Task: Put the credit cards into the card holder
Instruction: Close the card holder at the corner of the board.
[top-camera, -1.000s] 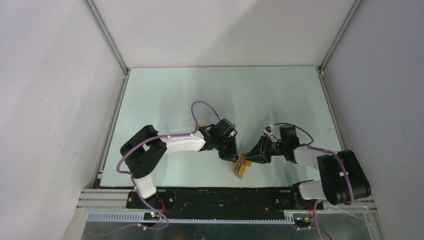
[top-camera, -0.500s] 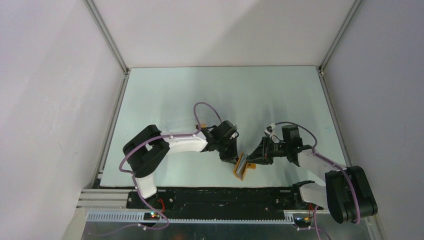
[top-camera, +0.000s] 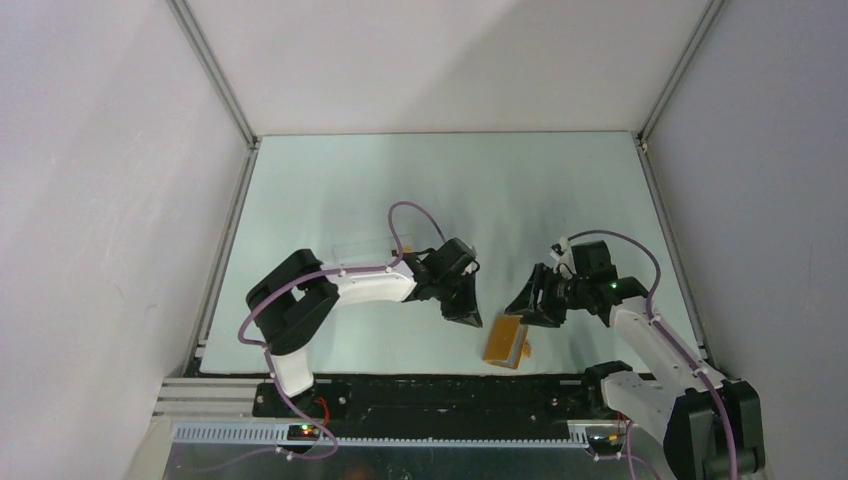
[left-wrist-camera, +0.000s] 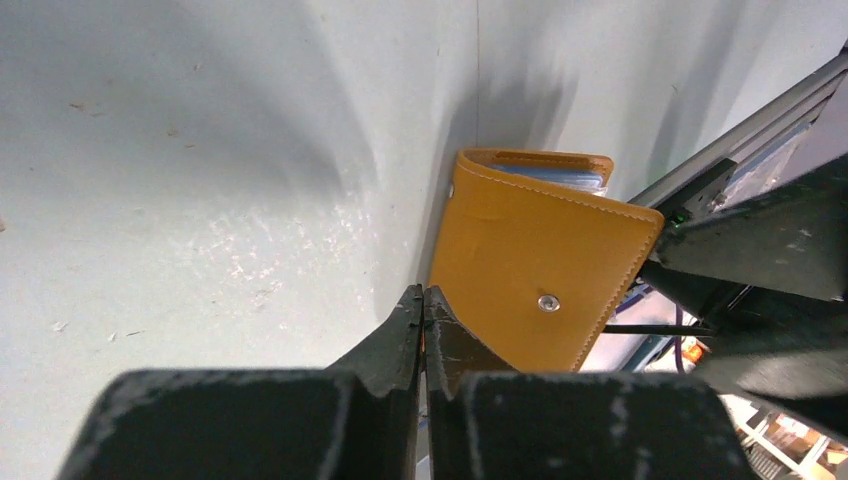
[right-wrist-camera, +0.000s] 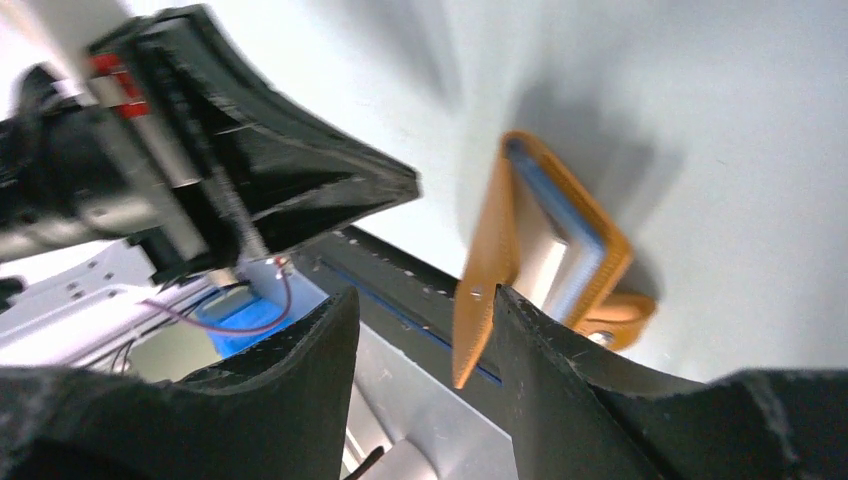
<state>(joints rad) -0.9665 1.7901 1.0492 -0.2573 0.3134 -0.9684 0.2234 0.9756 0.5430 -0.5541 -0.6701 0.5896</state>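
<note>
Orange wallet (top-camera: 505, 342) sits half-folded and loose; left gripper (left-wrist-camera: 422, 300) pinched shut on nothing, right gripper (right-wrist-camera: 422, 293) spread, empty. Best pin one flap, lift the other.

Bent left arm (top-camera: 360, 285) reaching toward middle, with left gripper (top-camera: 466, 316) pinched tight. Bent right arm (top-camera: 650, 335) reaching across, with right gripper (top-camera: 525, 302) spread apart, holding nothing.
</note>
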